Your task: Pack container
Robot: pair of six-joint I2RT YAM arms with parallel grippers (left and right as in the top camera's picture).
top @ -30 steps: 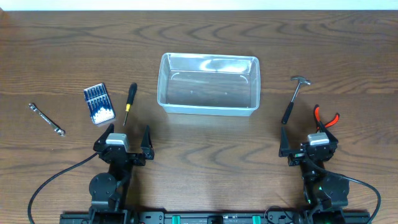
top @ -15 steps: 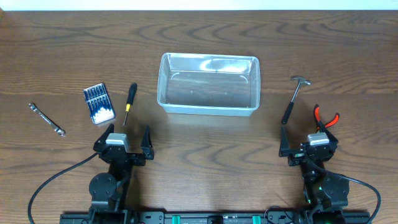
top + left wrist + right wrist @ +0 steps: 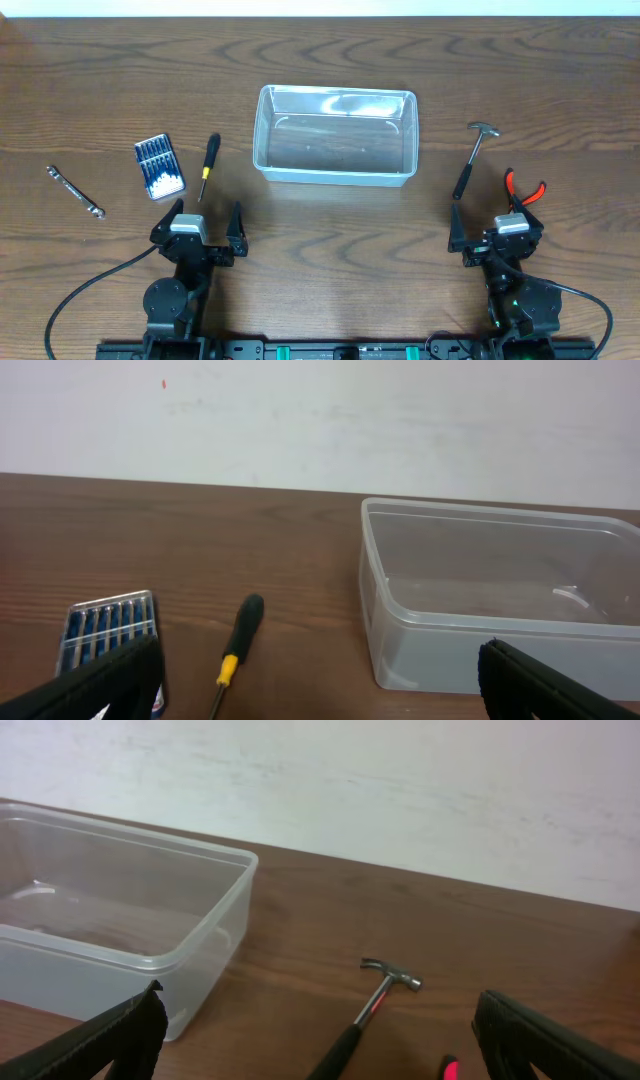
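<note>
One container (image 3: 335, 133) is counted: a clear rectangular bin, set upright at mid-width of the table (image 3: 100, 80), toward 12 o'clock from both arms. Nothing is seen inside it.

Five loose items are counted, none touching the container:
- One screwdriver (image 3: 208, 165), with a black handle and yellow collar, is located at 9 o'clock of the container.
- One blue bit case (image 3: 160, 166) is located just beside the screwdriver, on its 9 o'clock side.
- One wrench (image 3: 75, 192) is located well out at 8 o'clock.
- One hammer (image 3: 473, 155) is located at 3 o'clock of the container.
- One pair of red-handled pliers (image 3: 524, 190) is located at 4 o'clock, near the hammer.

Two grippers are counted. The left gripper (image 3: 197, 222) is positioned at 7 o'clock of the container and the right gripper (image 3: 496, 226) at 5 o'clock. On each, the jaws are spread wide apart and nothing is held between them.

Limits of visibility:
- From overhead, the lower end of the pliers is lost against the right gripper.
- The bits in the case cannot be counted.
- In the left wrist view, the case is partly covered by one of the fingers (image 3: 100, 680), the screwdriver shaft is cut by the lower edge, and the container's far end is cut off at 3 o'clock.
- In the right wrist view, the container is cut off at 9 o'clock, the hammer handle runs out of the lower edge, and only a red tip of the pliers is shown.
</note>
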